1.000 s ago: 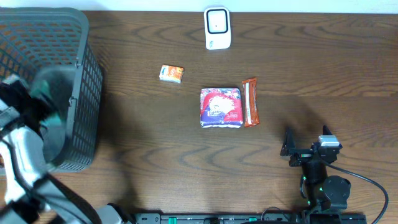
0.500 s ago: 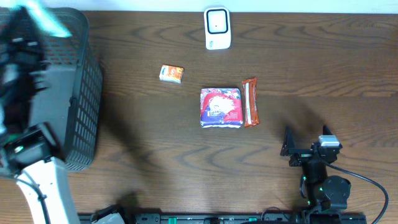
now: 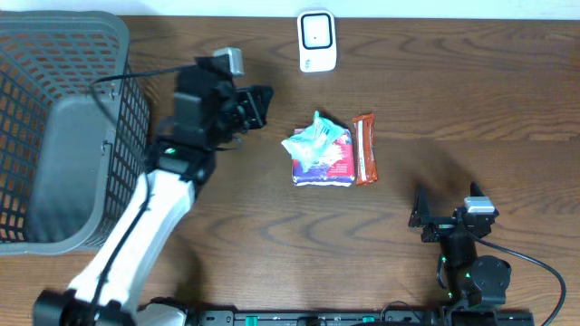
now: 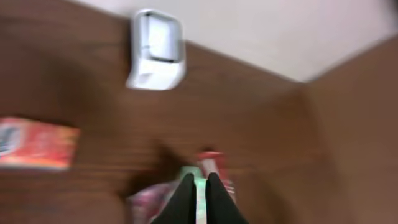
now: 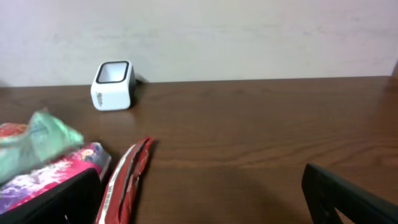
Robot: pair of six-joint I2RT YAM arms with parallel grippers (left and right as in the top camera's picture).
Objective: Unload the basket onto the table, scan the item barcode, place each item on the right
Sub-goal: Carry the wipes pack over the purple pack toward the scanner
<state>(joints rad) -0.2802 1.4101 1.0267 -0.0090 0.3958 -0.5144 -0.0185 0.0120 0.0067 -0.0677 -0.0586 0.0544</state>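
The teal packet (image 3: 314, 140) is near the middle of the table (image 3: 507, 109), a little toward the far edge. It overlaps the far left part of a pink package (image 3: 326, 165), and in the right wrist view it shows as a blurred pale green shape over that package's top. The left gripper (image 4: 199, 182) reaches toward it from the left. Its two dark fingers are pressed together, and in the left wrist view a thin strip of green shows between their tips, but the grip is empty. That view is smeared.

An orange-red bar (image 3: 364, 149) lies just right of the pink package, side by side with it, its long side running toward the far edge. A white scanner (image 3: 317, 41) with a dark window stands at the far edge, about halfway along it and well apart from the packet. In the left wrist view a small orange box (image 4: 37, 143) lies on the wood to the left of the fingers.

A grey mesh basket (image 3: 118, 81) fills the far left corner. The right gripper (image 5: 202, 208) hovers by the near edge on the right side, its fingers spread wide with nothing between them.
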